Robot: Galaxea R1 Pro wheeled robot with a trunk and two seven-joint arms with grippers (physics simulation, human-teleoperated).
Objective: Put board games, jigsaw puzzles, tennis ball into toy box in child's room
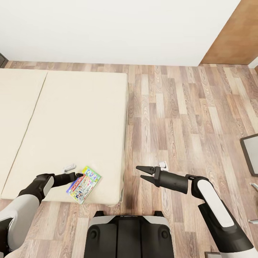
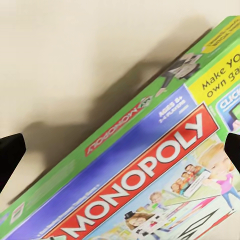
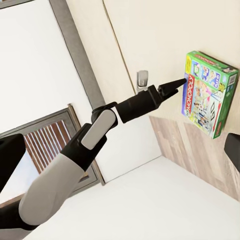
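One of the board games, a green-edged Monopoly box, lies at the front right corner of the bed, its corner reaching the mattress edge. My left gripper is at the box's left edge. In the left wrist view the Monopoly box lies close ahead of my left gripper, and the dark fingertips stand far apart, open. My right gripper hovers open over the wood floor to the right of the bed, holding nothing. The right wrist view looks across at the left arm and the box.
A small white object is fixed to my left arm just behind my left gripper, and another small white object shows by my right gripper. A dark grey framed panel stands at the right edge. The white wall is behind the bed. My base is below.
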